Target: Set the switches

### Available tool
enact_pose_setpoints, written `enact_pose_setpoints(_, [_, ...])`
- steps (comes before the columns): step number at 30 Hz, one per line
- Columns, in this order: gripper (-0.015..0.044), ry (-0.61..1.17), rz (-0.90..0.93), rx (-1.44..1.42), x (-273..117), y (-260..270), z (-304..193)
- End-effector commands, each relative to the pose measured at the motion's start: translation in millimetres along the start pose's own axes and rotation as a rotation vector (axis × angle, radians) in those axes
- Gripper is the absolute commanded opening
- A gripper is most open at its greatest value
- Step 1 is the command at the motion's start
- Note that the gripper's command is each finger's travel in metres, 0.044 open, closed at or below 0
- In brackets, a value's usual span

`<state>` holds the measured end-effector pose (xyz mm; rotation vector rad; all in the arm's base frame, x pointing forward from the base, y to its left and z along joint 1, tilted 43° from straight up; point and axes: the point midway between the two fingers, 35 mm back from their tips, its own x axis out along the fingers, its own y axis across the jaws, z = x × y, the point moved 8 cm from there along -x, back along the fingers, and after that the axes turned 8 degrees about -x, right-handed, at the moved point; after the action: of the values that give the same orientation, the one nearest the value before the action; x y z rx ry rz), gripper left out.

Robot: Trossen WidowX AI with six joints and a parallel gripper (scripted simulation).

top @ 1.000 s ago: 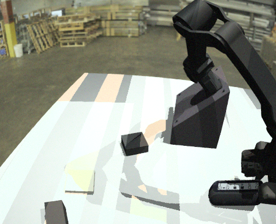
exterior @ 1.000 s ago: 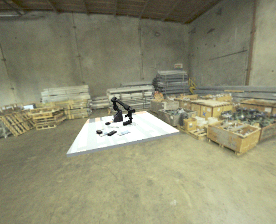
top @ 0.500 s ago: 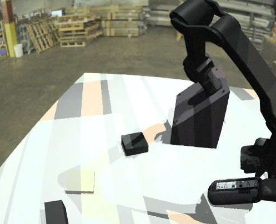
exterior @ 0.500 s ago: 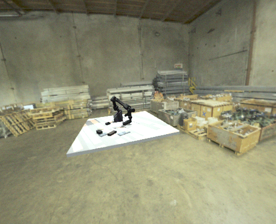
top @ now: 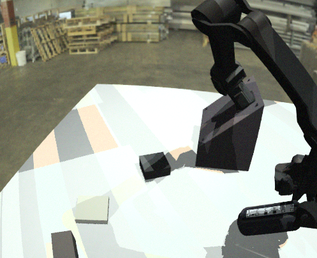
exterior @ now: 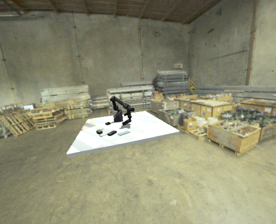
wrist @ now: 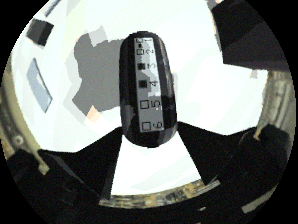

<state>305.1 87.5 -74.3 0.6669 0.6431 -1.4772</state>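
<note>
The dark grey controller unit (top: 267, 225) (exterior: 125, 122) (wrist: 128, 95) is held above the bench (top: 165, 233), its shadow below it. My gripper (top: 300, 212) (wrist: 149, 127) is shut on its near end, at the number 6 end. The underside label (top: 270, 211) (wrist: 144, 93) faces the wrist camera. In the wrist view, squares 3 and 4 are filled; 2, 5 and 6 are empty. Square 1, at the far end, looks like an empty outline, with a small dark mark between it and 2. The rocker switches are hidden on the side facing away.
A black box (top: 155, 166) (exterior: 108, 123), a cream block (top: 92, 209) and a dark grey block (top: 64, 244) lie on the bench. A light blue plate (exterior: 124, 133) (wrist: 40, 85) lies near a long dark block (exterior: 111, 133). A large dark wedge (top: 226, 150) (wrist: 255, 40) stands behind.
</note>
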Motion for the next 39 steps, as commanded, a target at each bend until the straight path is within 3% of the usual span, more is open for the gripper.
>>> enact_pose_setpoints(1, [0.0336, -0.003, 0.002, 0.005, -4, 0, 3])
enact_pose_setpoints(39, [0.0336, -0.003, 0.002, 0.005, -26, -3, 24])
